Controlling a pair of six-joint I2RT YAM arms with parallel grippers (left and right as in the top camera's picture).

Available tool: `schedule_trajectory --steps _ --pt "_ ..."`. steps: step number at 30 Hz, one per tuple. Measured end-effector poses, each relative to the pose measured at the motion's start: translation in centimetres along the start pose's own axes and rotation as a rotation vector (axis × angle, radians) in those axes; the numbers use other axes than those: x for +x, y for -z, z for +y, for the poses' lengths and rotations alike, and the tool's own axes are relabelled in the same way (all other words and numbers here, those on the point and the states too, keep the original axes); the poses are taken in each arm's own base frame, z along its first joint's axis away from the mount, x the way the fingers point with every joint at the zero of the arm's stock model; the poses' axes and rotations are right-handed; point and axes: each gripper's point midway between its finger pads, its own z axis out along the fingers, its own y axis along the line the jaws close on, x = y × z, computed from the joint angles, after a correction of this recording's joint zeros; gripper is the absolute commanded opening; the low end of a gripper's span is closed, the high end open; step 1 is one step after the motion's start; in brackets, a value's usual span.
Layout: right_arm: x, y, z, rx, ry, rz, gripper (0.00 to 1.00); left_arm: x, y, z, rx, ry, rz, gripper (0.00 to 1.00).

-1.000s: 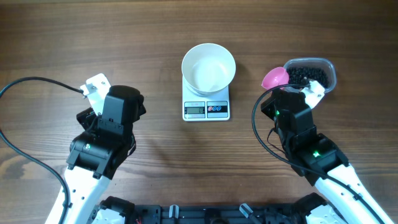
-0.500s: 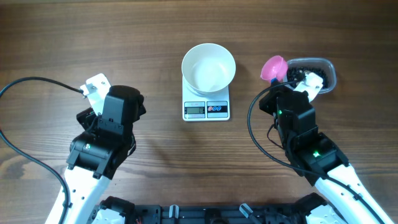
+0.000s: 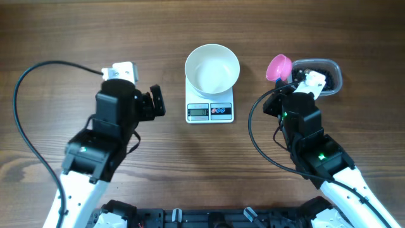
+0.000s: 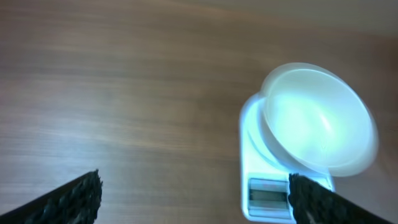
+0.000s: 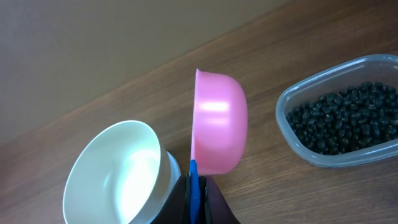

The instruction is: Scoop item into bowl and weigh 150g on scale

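Observation:
The white bowl [image 3: 212, 68] stands on the scale [image 3: 210, 111] at the table's middle, and I see nothing in it. My right gripper [image 5: 198, 194] is shut on the blue handle of a pink scoop [image 5: 217, 124], which is turned on its side between the bowl [image 5: 115, 168] and the tub. The item, black pellets [image 5: 345, 118], lies in the clear tub [image 3: 336, 77] at the right. My left gripper [image 4: 196, 196] is open, high over bare wood just left of the scale [image 4: 261, 186], with nothing between its fingers [image 4: 78, 196]. The bowl [image 4: 317, 118] is ahead on its right.
Black cables loop from both arms over the table, one by the left arm [image 3: 25, 95] and one by the right arm [image 3: 253, 136]. The tub sits close to the scoop [image 3: 278, 68] at the right.
My left arm has swung up and right toward the scale, still open. The right gripper carried the pink scoop a little up and left from the tub's edge, then held still.

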Motion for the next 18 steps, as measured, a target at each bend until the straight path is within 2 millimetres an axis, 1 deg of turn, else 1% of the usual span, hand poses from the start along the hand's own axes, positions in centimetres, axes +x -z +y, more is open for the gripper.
schedule_trajectory --steps 2,5,8,10,13,18 --pt "0.0 0.0 0.0 0.001 0.01 0.001 0.04 -0.3 1.0 -0.6 0.08 -0.046 0.034 1.0" --pt "0.0 0.0 0.0 0.001 0.014 0.001 0.04 -0.8 2.6 -0.9 0.17 -0.091 0.064 1.0" --pt "0.1 0.0 0.0 -0.002 0.014 0.003 0.04 -1.2 5.1 -1.2 0.281 -0.164 0.089 1.0" --pt "0.2 0.0 0.2 -0.014 0.014 0.013 0.04 -1.1 6.3 -1.1 0.326 -0.202 0.103 1.0" --pt "0.6 0.0 0.7 -0.04 0.017 0.032 0.04 -1.0 7.0 -1.1 0.355 -0.237 0.101 1.0" --pt "0.9 0.1 1.1 -0.064 0.045 0.05 0.04 -0.6 7.0 -1.1 0.364 -0.264 0.112 1.0"
